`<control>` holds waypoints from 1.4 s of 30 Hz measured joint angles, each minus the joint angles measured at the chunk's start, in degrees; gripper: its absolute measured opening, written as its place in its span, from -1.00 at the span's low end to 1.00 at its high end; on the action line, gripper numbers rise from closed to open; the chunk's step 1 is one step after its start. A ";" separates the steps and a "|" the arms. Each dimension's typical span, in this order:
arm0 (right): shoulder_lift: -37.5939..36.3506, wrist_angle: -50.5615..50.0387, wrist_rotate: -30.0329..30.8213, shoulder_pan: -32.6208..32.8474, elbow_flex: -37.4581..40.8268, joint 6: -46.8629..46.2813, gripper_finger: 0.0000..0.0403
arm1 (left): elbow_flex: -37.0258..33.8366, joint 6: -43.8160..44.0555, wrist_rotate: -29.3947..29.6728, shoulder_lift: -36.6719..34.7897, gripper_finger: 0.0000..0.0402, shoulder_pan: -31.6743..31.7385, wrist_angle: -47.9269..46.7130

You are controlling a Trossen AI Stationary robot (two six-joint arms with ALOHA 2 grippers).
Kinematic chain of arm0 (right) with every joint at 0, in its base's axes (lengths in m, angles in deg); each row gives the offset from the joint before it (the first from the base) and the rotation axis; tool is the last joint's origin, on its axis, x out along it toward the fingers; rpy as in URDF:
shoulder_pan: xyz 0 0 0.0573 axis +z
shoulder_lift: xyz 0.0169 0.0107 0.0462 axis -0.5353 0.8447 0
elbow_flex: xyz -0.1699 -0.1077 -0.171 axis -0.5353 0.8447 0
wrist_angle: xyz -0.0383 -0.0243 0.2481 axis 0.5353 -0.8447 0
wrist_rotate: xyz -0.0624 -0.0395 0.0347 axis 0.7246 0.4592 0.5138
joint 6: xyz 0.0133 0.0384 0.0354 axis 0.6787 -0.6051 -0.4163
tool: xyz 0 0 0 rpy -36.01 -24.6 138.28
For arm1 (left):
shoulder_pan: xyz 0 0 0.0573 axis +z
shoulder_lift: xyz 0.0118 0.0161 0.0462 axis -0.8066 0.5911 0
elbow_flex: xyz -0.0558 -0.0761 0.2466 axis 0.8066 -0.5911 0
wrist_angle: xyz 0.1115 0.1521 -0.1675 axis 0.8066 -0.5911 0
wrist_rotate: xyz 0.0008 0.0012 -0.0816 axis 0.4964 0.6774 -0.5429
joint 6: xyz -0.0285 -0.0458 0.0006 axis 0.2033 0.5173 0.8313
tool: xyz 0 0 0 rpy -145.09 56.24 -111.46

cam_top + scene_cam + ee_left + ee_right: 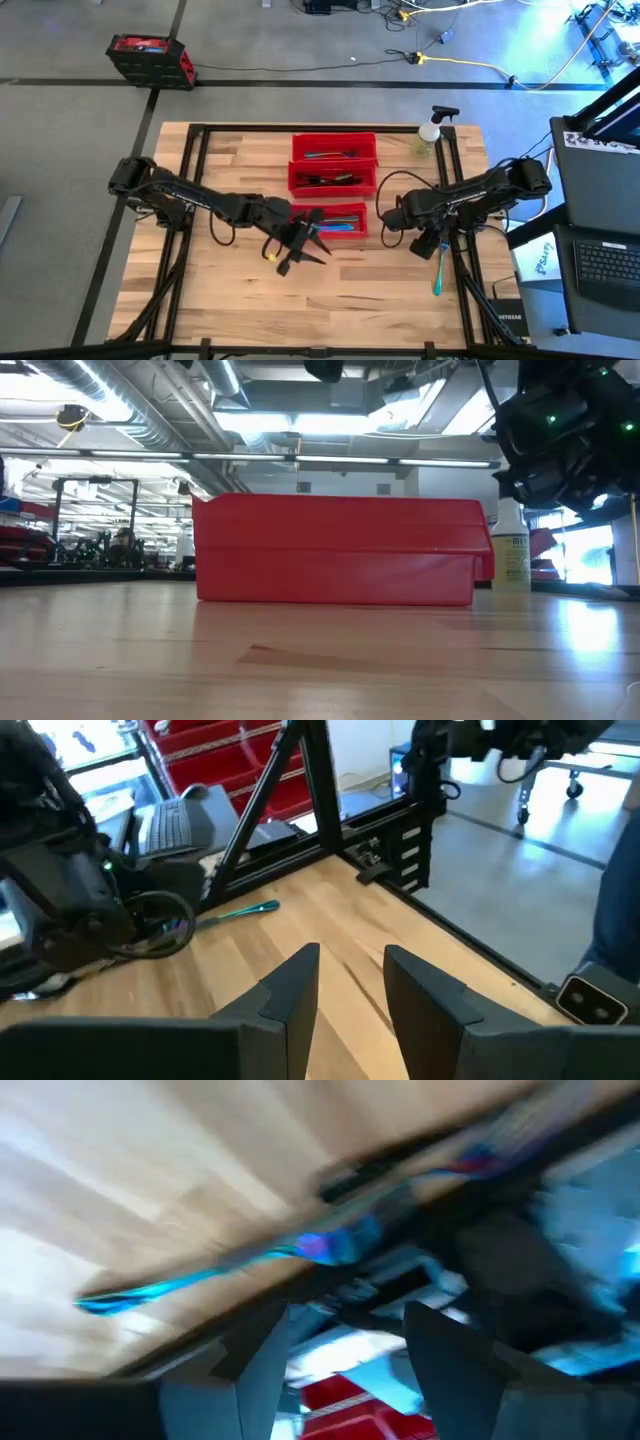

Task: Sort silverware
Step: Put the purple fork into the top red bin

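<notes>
Three red bins (334,143) stand in a row at the table's middle, with silverware (331,179) lying inside them. One teal-blue piece of silverware (438,274) lies flat on the wood by the right rail; it also shows in the left wrist view (241,910) and, blurred, in the right wrist view (200,1280). My right gripper (432,247) hangs over its far end, slanting down, its fingers (262,1352) open and apart from it. My left gripper (305,247) hovers open in front of the nearest bin (360,231), with nothing between its fingers (296,988).
A clear spray bottle (429,131) stands at the far right corner, also seen in the low view (512,556). Black frame rails (452,190) run along both sides of the table. Bare wood lies between the bins and the near edge.
</notes>
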 joint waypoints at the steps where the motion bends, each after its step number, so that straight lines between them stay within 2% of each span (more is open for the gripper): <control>1: 0.00 1.58 -1.12 0.03 0.48 -0.69 -0.10 | 0.00 0.55 0.18 0.09 -0.49 -0.11 -0.54; 4: -0.02 4.59 -4.02 0.19 1.10 -2.47 -0.10 | 0.00 2.36 0.27 1.11 -0.49 -0.46 -0.68; 7: -0.02 7.78 -10.90 3.18 1.17 -0.23 -0.10 | -0.02 4.15 0.23 2.09 -0.49 -0.93 -0.31; 11: -0.02 8.83 -13.72 7.98 1.17 0.73 -0.10 | -0.02 5.16 0.20 3.39 -0.49 -1.27 -0.39; 15: -0.01 10.72 -14.23 13.07 1.17 -3.67 -0.10 | -0.02 5.18 0.21 4.32 -0.49 -1.52 -0.21; 20: 1.05 17.01 -15.83 18.19 1.22 -14.73 -0.10 | -0.02 5.18 0.20 4.29 -0.49 -1.91 0.12; 25: 3.34 21.10 -16.01 20.99 1.63 -19.93 -0.10 | -0.02 5.19 0.20 4.29 -0.49 -1.96 1.22; 32: 6.79 21.46 -18.04 25.42 4.66 -23.61 -0.10 | -0.02 5.85 0.20 4.47 -0.49 -2.59 1.96; 37: 6.93 34.24 -18.60 27.60 7.71 -28.45 -0.10 | -0.02 5.95 0.20 4.47 -0.49 -3.27 1.85; 42: 6.66 36.16 -15.58 27.93 8.59 -36.12 -0.10 | -0.02 7.74 0.23 4.49 -0.49 -3.77 1.09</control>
